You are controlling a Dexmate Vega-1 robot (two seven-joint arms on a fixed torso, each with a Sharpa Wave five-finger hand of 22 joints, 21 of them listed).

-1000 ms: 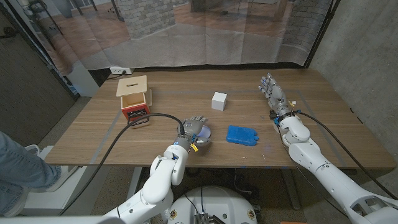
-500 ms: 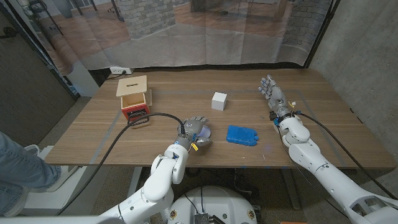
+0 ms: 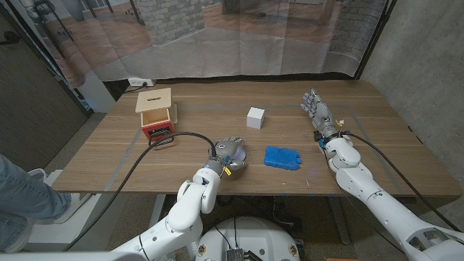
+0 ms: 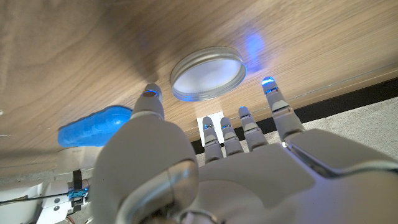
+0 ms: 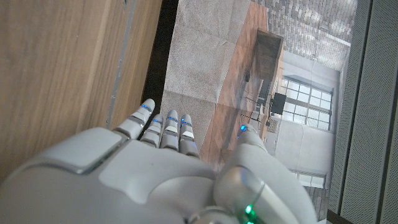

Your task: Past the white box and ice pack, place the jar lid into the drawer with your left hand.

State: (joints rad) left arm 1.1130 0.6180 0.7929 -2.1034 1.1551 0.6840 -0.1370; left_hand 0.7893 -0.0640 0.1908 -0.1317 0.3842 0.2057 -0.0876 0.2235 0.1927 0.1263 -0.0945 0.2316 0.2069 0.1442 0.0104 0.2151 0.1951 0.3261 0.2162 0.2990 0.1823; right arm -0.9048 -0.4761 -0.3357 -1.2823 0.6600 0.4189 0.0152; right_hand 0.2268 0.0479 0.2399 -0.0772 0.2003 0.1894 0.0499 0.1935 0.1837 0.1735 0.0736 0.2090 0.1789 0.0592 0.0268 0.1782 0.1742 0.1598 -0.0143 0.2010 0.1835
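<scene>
The jar lid [image 4: 208,73], a round silver-rimmed disc, lies on the wooden table near its front edge. My left hand [image 3: 228,153] hovers just over it with fingers spread. The thumb [image 4: 149,94] and fingers [image 4: 268,86] stand on either side of the lid with gaps between, holding nothing. In the head view the hand covers most of the lid [image 3: 240,154]. The blue ice pack [image 3: 282,157] lies just right of the lid, and the white box [image 3: 254,117] stands further back. At the far left, the wooden box [image 3: 154,102] has its red drawer [image 3: 158,131] pulled out. My right hand [image 3: 317,109] stands open at the right.
A black cable [image 3: 174,138] runs across the table from the front left past the drawer to my left wrist. A person's leg [image 3: 22,196] is beside the table's left edge. Bare wood lies between the lid and the drawer.
My left hand has sunk slightly closer over the lid. The right arm and the other things have stayed put.
</scene>
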